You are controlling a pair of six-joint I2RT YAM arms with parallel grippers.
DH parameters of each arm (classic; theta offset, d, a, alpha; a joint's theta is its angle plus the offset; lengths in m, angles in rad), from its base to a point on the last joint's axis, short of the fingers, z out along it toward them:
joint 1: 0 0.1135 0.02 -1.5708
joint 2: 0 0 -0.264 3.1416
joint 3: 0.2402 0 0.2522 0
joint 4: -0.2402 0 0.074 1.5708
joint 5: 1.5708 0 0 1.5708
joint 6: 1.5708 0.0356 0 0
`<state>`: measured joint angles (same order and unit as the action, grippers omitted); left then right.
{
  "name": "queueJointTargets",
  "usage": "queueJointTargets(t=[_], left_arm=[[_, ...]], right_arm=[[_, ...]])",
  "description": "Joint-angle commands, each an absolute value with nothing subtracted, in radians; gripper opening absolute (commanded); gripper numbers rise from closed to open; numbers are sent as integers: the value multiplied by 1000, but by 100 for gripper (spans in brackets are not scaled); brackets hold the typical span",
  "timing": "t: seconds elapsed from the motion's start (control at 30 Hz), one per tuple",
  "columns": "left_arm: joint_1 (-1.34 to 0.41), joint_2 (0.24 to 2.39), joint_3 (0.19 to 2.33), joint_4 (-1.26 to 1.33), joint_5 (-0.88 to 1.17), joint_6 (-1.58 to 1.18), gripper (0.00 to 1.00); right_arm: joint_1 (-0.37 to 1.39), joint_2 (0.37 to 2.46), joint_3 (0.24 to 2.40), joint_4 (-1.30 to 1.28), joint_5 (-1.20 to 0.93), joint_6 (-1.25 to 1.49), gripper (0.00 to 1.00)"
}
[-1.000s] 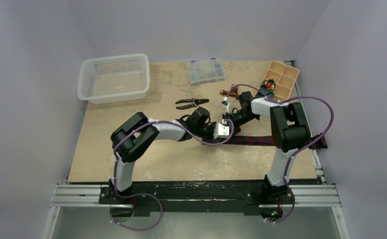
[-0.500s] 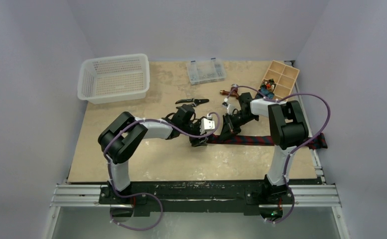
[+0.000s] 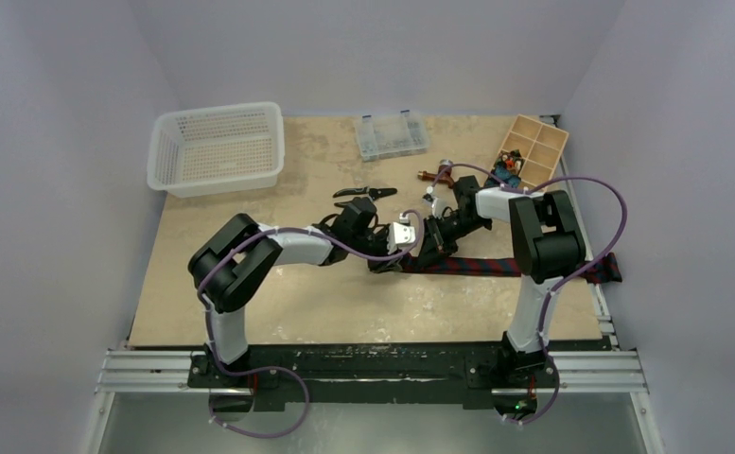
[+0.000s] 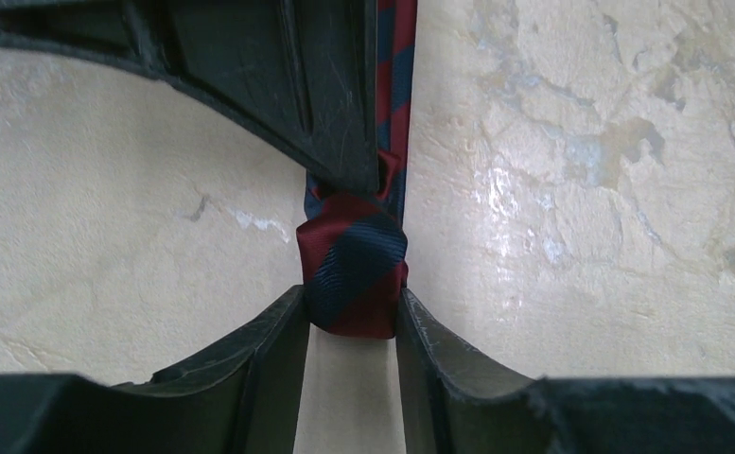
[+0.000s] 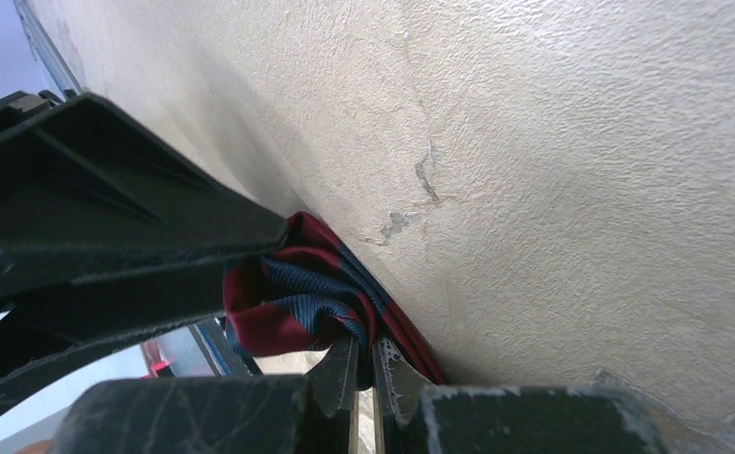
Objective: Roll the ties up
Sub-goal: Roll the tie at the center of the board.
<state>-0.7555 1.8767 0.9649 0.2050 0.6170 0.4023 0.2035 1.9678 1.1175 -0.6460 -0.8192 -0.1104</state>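
Tie (image 3: 496,266) lies flat as a strip, mid-desk. Its long axis runs left-right, the far end hanging over the desk's right edge. The rolled end (image 4: 354,274) points left, near desk centre; it is a small tight roll, red/navy stripes.

Left pincer (image 4: 352,317) is narrow, its fingers (image 4: 278,350) clamped on both sides of the roll. Right pincer (image 5: 363,364) is closed, tips down on the tie just beside the roll; can't tell if any fabric is pinched between them.

Desk (image 3: 250,284) is beige, mottled and scuffed. At the back sit a white mesh basket (image 3: 217,148) on the left, a clear organizer box (image 3: 392,135) in the middle and a wooden divided tray (image 3: 545,132) on the right. Black pliers (image 3: 363,195) lie near the arms. Walls (image 3: 61,142) are plain pale lilac.
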Motion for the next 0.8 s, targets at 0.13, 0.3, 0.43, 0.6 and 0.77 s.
queueJointTargets(t=[0.13, 0.3, 0.43, 0.6, 0.77], left_arm=[[-796, 1866, 1058, 267, 674, 341, 31], [-822, 1928, 1113, 237, 650, 330, 31], [-829, 1971, 1117, 212, 636, 344, 31], [-831, 2003, 1111, 161, 582, 367, 32], [-832, 2003, 1090, 76, 532, 412, 30]], right_arm=[[215, 2006, 1112, -584, -693, -138, 0], [219, 2003, 1112, -578, -707, -135, 0], [219, 1999, 1109, -573, -731, -131, 0], [218, 1993, 1104, -569, -759, -130, 0], [218, 1972, 1117, -601, -788, -141, 4]])
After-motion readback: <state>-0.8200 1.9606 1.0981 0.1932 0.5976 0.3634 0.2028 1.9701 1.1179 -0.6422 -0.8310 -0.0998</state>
